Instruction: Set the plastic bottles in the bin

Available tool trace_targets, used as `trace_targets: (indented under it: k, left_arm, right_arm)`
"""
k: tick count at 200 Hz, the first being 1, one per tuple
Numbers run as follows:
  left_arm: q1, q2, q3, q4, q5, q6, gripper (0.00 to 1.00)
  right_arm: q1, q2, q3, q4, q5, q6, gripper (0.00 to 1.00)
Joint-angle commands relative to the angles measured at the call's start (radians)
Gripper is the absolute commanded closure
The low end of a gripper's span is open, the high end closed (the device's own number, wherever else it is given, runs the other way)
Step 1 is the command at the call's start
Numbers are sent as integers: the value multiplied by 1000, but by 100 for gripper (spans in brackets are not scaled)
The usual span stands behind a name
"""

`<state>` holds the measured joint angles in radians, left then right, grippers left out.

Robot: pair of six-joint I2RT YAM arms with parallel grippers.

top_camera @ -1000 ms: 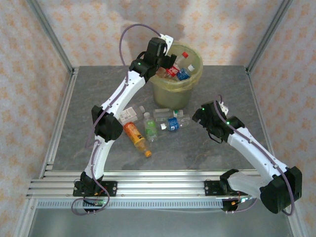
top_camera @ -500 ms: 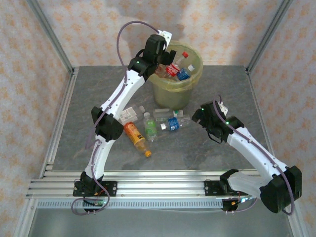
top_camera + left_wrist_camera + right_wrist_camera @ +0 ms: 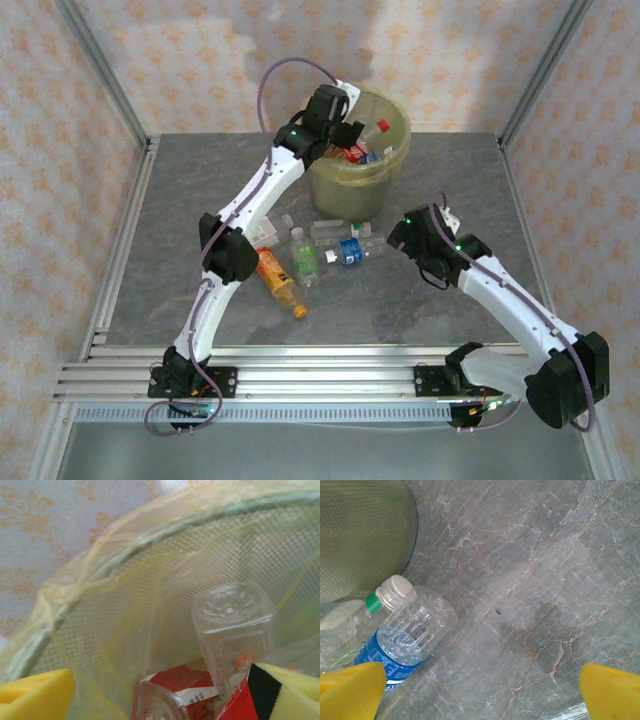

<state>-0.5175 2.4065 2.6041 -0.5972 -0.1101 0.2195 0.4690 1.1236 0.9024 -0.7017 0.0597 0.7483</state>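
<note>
The left gripper [image 3: 346, 134] hangs over the near-left rim of the bin [image 3: 352, 195], its jaws wide and holding nothing. In its wrist view the yellow pads [image 3: 32, 696] stand at the bottom corners, with the bag-lined mesh wall ahead. Below them a square clear bottle [image 3: 232, 625] shows base-on, just beside a red-label bottle [image 3: 175, 682]. From above, the bin holds several bottles, among them a red-capped bottle [image 3: 376, 128]. The right gripper [image 3: 404, 236] hovers over the table [image 3: 470, 170], right of the bin, also spread wide and empty. Just left of it a blue-label bottle [image 3: 350, 250] lies on its side. It is just beside a plain clear bottle [image 3: 330, 231] near the bin's foot. Further left lie a green-label bottle [image 3: 303, 260] and an orange bottle [image 3: 277, 281], the latter close to the left arm's elbow.
</note>
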Motion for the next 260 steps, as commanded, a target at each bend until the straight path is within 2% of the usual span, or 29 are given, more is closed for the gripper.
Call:
trace_targets:
  k: [1,32,73,137,171,215,260]
  left_arm:
    - [-10,9,22,-29,42,33,8]
    - [-11,8,63,-36,40,12,6]
    - [-11,-73,90,-29,-133,-20,6]
    - [-3,-298,35,-81,-323,-137,5]
    - [18,-528,-261,-24,-376,-247,3]
    - [78,-879,-778,187,-317,-393,0]
    - [109,-1123,-1111,226,-374,-526,0]
  right_arm:
    - [7,15,23,-3,25,11,1]
    - [9,52,23,10,13,37,1]
    - [32,98,1,80,-8,96,1]
    - [61,162,-21,171,-35,175,1]
    - [62,185,-55,251,-70,222,1]
    - [71,241,-51,293,-102,233,1]
    - [101,310,-10,315,-115,233,1]
